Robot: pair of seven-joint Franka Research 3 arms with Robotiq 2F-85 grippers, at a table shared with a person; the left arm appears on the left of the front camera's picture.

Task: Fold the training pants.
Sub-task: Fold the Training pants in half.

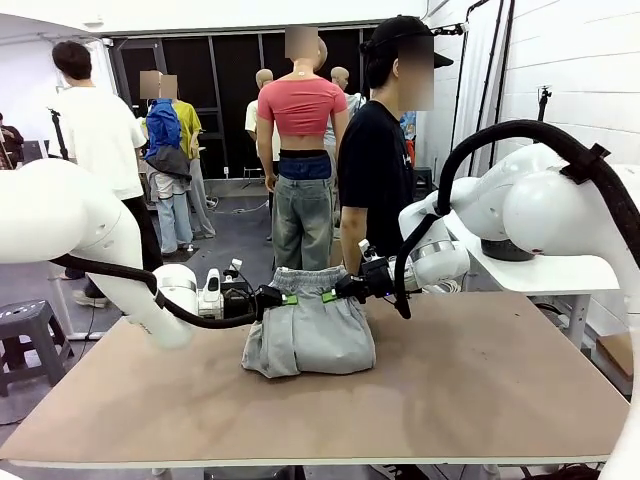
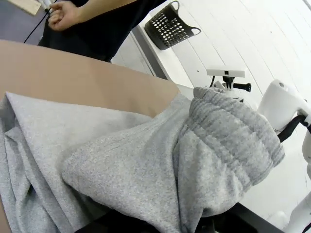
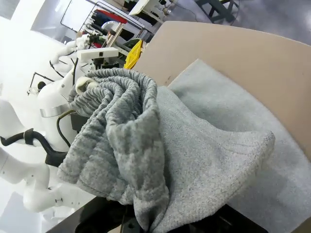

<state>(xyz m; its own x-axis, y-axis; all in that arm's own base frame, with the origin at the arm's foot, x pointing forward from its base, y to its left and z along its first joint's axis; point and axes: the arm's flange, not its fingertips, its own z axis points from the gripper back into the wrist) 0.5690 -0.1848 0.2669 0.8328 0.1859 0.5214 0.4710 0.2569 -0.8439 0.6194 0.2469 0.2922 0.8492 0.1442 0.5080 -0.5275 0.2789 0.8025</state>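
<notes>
Fingers [image 1: 290,299] pinch training pants [image 1: 308,335] waistband, facing person.

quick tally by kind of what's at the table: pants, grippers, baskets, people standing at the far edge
pants: 1
grippers: 2, left and right, both shut on the pants' waistband
baskets: 1, black mesh
people at the far edge: 1
total: 5
</notes>
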